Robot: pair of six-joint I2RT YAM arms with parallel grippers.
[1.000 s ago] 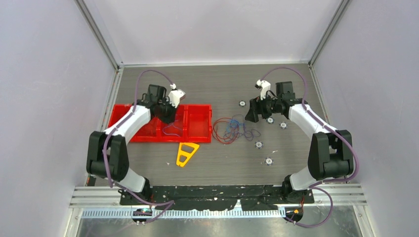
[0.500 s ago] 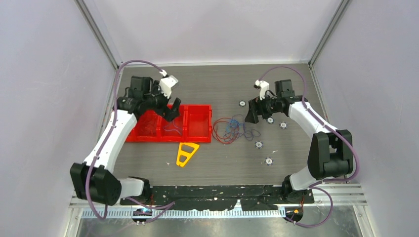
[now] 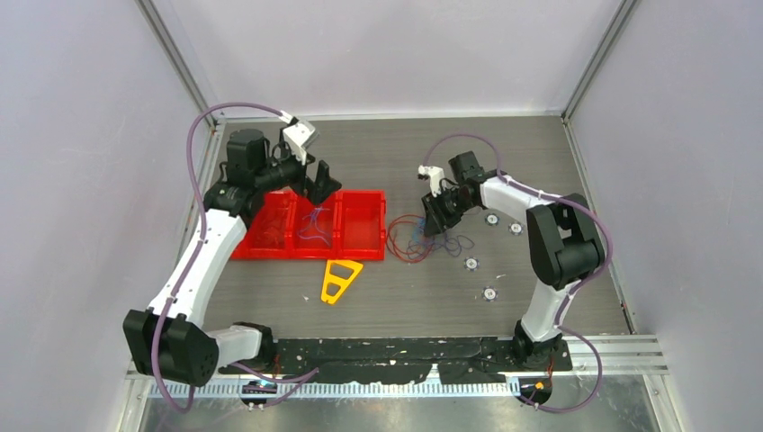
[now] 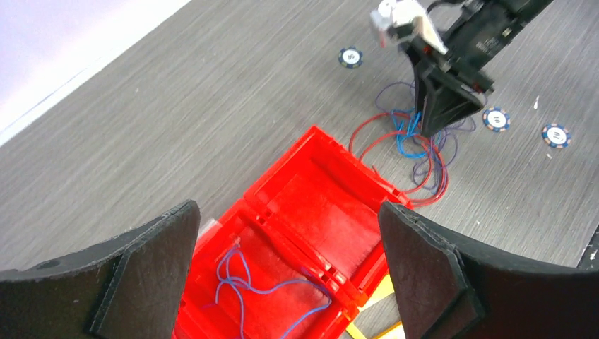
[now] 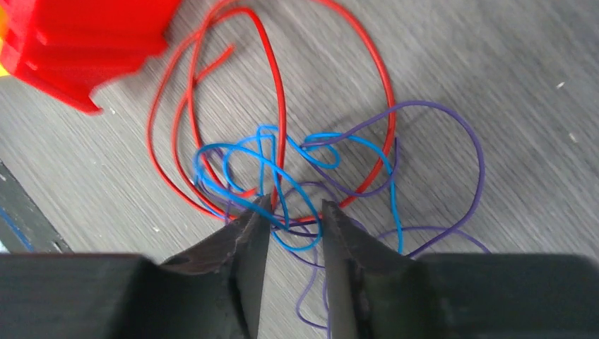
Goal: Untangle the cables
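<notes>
Right fingers (image 5: 251, 247): are standing a little apart, tips lowered to the table (image 3: 405, 153), bracketing blue and purple strands at the heart of the knot; nothing is being squeezed.
Right gripper (image 3: 435, 223): is reaching into the heap from its far right side, probably because the blue loops are crossing most densely there and 1 strand could be lifted out.
Left fingers (image 4: 141, 272): are spread wide, holding nothing.
Left gripper (image 3: 317, 184): is hovering above the red tray (image 3: 363, 256), seemingly placed over the drop-off spot and out of the other arm's way.
Cables (image 3: 416, 241): are lying in 1 loose heap on the grey table, just beside the tray's right edge.
Cable look: cord-like cables. Red ones are sweeping in big outer loops, bright blue ones are curling in small tight loops at the middle, and purple ones are trailing off to the right.
Sorted cable: 1 blue cable (image 4: 236, 275) is lying alone in the middle of the tray's 3 compartments, suggesting freed strands are going there.
Progress: looking early, with most strands crossing one another.
Nearby: several small round discs (image 3: 471, 264) are sitting to the right of the heap, and a yellow triangle (image 3: 340, 279) is lying in front of the tray.
</notes>
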